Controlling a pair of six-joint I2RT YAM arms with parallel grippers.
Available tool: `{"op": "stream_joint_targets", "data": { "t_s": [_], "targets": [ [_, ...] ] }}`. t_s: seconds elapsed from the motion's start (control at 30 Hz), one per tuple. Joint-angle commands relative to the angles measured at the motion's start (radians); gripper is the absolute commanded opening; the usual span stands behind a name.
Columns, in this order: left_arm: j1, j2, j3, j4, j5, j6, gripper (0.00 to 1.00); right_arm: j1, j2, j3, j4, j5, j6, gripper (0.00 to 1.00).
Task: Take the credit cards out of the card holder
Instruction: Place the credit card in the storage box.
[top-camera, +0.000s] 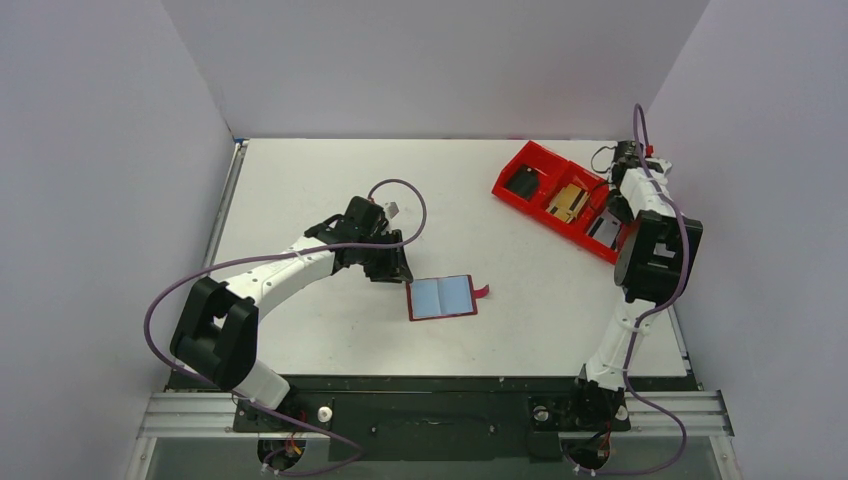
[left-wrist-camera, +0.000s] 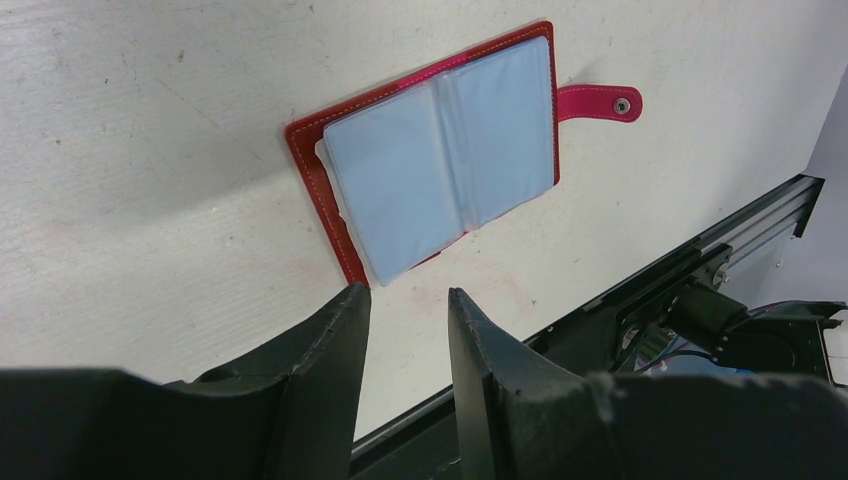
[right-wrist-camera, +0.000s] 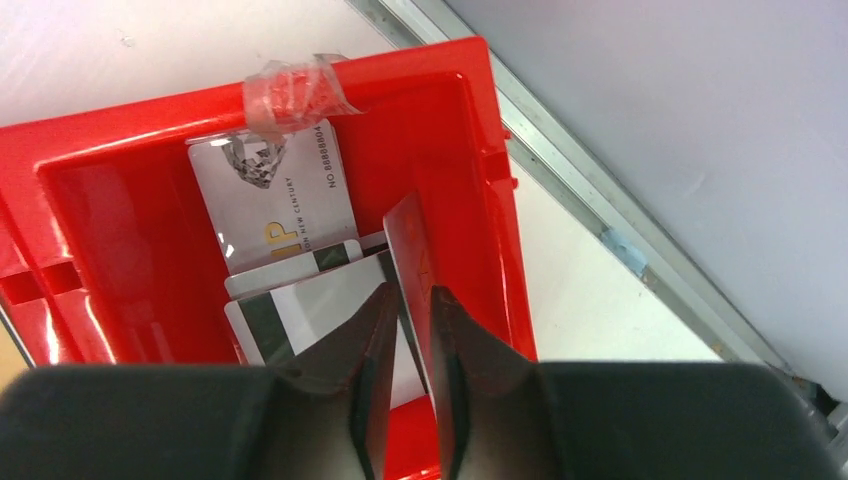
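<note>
The card holder lies open flat on the table, a dark red wallet with pale blue-grey sleeves facing up and its snap tab out to the right. It also shows in the left wrist view. My left gripper is open and empty just left of it, with its fingertips near the wallet's corner. My right gripper is down in the end compartment of the red bin, opening slightly around a thin red-faced card standing on edge. Two pale credit cards lie flat in that compartment.
The red three-compartment bin stands at the back right, with a dark item and a yellowish item in its other compartments. The right arm reaches over it. Grey walls enclose the table, and a metal rail runs along the near edge.
</note>
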Motion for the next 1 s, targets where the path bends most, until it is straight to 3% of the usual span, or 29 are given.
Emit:
{"op": "stream_joint_targets", "data": {
  "t_s": [0.0,0.13,0.4,0.67,0.97],
  "targets": [
    [0.003,-0.033,0.002,0.033,0.008,-0.004,0.32,0.007,-0.028,0.033,0.042,-0.021,-0.002,0.23],
    [0.003,-0.028,0.003,0.033,0.009,-0.005,0.32,0.02,-0.063,0.043,0.043,-0.057,0.011,0.4],
    [0.003,-0.027,0.01,0.025,-0.002,-0.005,0.32,0.084,-0.223,0.017,0.012,-0.137,0.064,0.53],
    [0.016,-0.021,0.018,0.007,-0.019,-0.002,0.33,0.2,-0.42,-0.162,0.045,-0.209,0.13,0.55],
    [0.057,-0.023,-0.013,0.002,-0.072,-0.026,0.33,0.492,-0.589,-0.441,0.147,-0.297,0.195,0.54]
  ]
}}
